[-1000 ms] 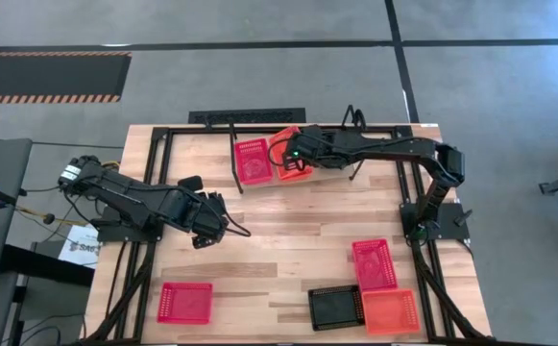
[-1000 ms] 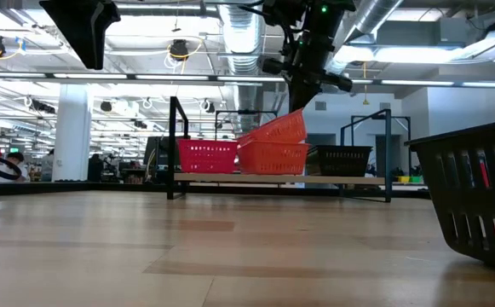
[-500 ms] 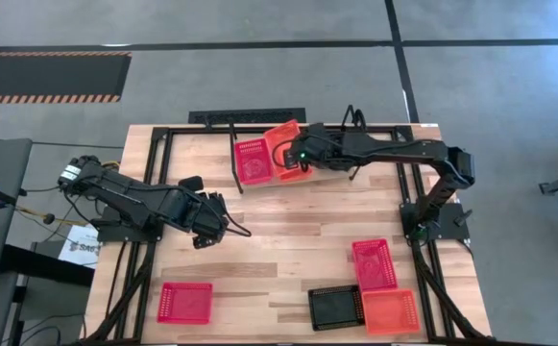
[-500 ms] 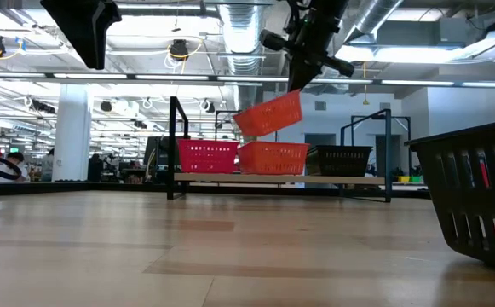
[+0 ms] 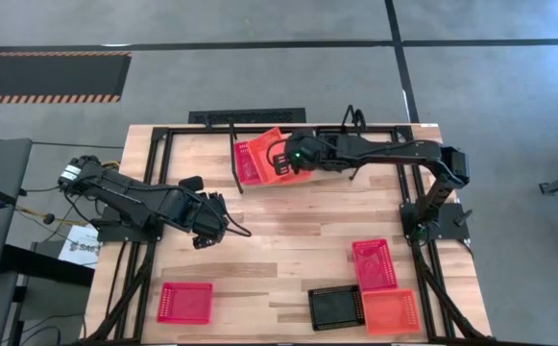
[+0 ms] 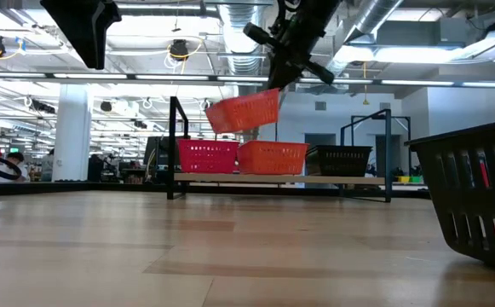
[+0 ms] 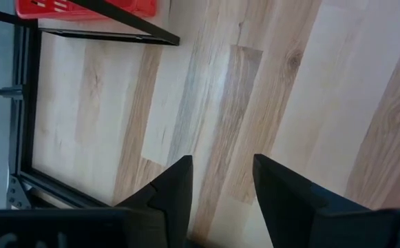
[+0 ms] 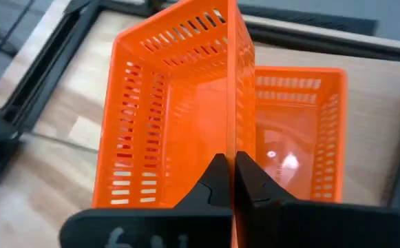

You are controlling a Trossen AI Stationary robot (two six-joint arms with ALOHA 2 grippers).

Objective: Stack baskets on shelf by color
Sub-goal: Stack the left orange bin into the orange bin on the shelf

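Note:
My right gripper (image 5: 286, 158) reaches over the shelf (image 6: 281, 178) at the table's far edge and is shut on an orange basket (image 6: 242, 112). That basket hangs in the air above a pinkish-red basket (image 6: 207, 156) and beside a second orange basket (image 6: 273, 157). Both of these rest by their bottoms on the shelf board, as does a black basket (image 6: 342, 159). My left gripper (image 7: 222, 184) waits open over bare wood at the table's left middle (image 5: 215, 217). My right gripper pinches one side wall of the orange basket at its rim (image 8: 233, 141), with one finger (image 8: 213, 180) inside the basket and the other outside. The fingers come from the table's right, slanting down. The basket is lifted clear and hangs tilted below them.
On the table's near part lie a pinkish-red basket (image 5: 184, 302) at the left, and a black basket (image 5: 335, 308), a pinkish-red basket (image 5: 375, 263) and an orange basket (image 5: 391, 311) at the right. Bare wood stretches across the middle. The shelf's black end loop (image 6: 177, 145) stands upright.
My right gripper has risen and moved toward the table's left. The orange basket has been lifted off the orange basket on the shelf and now hangs tilted over the pinkish-red one.

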